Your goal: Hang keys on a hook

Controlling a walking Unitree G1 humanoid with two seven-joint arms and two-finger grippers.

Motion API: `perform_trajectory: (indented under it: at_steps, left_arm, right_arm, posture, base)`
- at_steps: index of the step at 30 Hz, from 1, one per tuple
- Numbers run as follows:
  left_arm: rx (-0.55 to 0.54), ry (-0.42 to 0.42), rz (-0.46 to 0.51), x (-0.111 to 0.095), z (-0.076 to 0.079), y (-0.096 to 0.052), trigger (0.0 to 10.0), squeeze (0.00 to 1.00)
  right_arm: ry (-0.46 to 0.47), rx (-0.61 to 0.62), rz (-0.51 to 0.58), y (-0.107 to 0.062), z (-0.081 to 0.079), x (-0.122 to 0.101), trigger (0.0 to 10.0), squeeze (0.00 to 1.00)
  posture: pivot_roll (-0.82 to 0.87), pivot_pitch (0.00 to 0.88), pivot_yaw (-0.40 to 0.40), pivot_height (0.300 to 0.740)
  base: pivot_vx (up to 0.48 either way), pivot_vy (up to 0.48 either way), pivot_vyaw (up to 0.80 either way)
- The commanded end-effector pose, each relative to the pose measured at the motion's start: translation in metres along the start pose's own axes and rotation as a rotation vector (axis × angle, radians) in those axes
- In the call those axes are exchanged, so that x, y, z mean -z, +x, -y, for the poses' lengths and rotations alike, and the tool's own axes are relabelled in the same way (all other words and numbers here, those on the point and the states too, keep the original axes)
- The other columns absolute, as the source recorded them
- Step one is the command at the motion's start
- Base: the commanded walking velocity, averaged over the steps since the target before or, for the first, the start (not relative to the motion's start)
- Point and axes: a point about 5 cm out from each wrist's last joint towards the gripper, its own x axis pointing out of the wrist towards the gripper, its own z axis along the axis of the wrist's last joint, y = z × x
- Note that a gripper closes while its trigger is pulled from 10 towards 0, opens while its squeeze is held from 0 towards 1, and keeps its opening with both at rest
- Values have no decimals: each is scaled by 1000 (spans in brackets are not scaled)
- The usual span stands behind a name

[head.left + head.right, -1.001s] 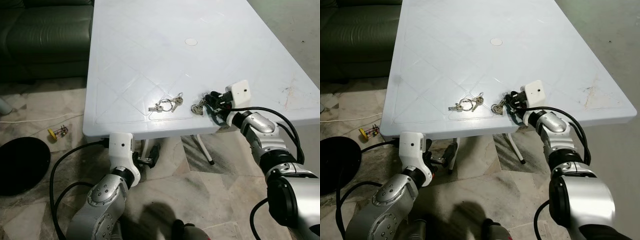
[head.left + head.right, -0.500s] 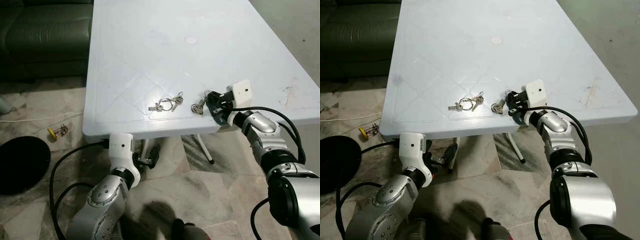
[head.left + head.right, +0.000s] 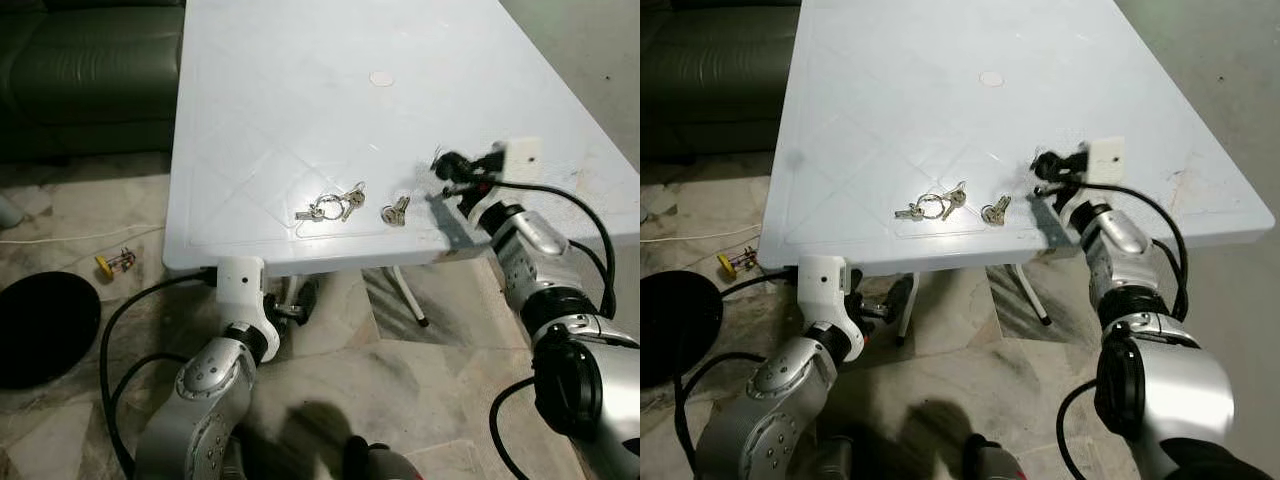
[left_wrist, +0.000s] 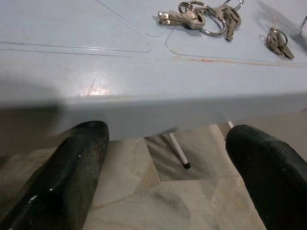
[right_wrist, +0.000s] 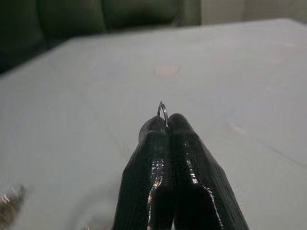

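The right gripper (image 3: 447,172) is hovering above the pale blue plastic table (image 3: 300,80) near its front edge, its two black fingers (image 5: 177,158) pressed fully together and pinching a thin silver wire ring (image 5: 163,113) whose top arc is peeking out between the tips; whether any key is hanging from it I cannot tell. Two bunches of keys are lying on the tabletop: a small pair of silver keys (image 3: 395,211) at about eight o'clock from that gripper and near it, and a larger silver key bunch on a ring (image 3: 333,206) further along at nine o'clock. The left gripper (image 4: 165,167) is resting below the table's front edge, at six o'clock from the larger bunch, fingers spread wide and holding nothing. The main risk, as I judge it, is that the ring is caught only by a sliver, so any swing could be letting it slip out. No hook is appearing here, so the robot may also be carrying off a bare ring.
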Motion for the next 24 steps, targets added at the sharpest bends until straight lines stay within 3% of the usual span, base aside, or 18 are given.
perform_trajectory:
  at_steps: [1, 3, 4, 5, 9, 12, 17, 24]
  left_arm:
    - [-30, 3, 57, -12, -6, 8, 10000, 0]
    - [-41, 4, 66, -14, -9, 11, 10000, 0]
    - [-45, 4, 71, -15, -11, 13, 10000, 0]
    - [-49, 8, 81, -18, -13, 14, 10000, 0]
    - [-71, 38, 133, -28, -24, 20, 10000, 0]
    - [-86, 36, 170, -35, -34, 23, 10000, 0]
    - [-110, 25, 212, -40, -44, 24, 10000, 0]
    - [-136, -2, 193, -29, -44, 23, 10000, 0]
  right_arm:
    - [41, 40, 99, 2, 1, -12, 2078, 0]
    - [85, 58, 124, 2, 2, -14, 2235, 0]
    - [78, 69, 131, 2, 1, -14, 3098, 0]
    - [56, 83, 126, 2, 0, -13, 10000, 0]
    - [-119, 105, 133, -2, -11, -9, 10000, 0]
    - [-65, 171, 133, -12, -17, 1, 10000, 0]
    - [-70, 98, 115, -28, -44, 12, 10000, 0]
    - [-103, 44, 80, -42, -62, 19, 10000, 0]
  posture:
    - [78, 222, -81, 740]
    - [73, 212, -84, 740]
    - [70, 207, -85, 740]
    - [64, 197, -88, 740]
    - [55, 178, -95, 740]
    - [40, 148, -106, 740]
    - [19, 118, -122, 740]
    - [14, 117, -133, 740]
  base:
    - [0, 0, 0]
    - [0, 0, 0]
    - [0, 0, 0]
    - [0, 0, 0]
    - [0, 0, 0]
    - [0, 0, 0]
    - [0, 0, 0]
    - [0, 0, 0]
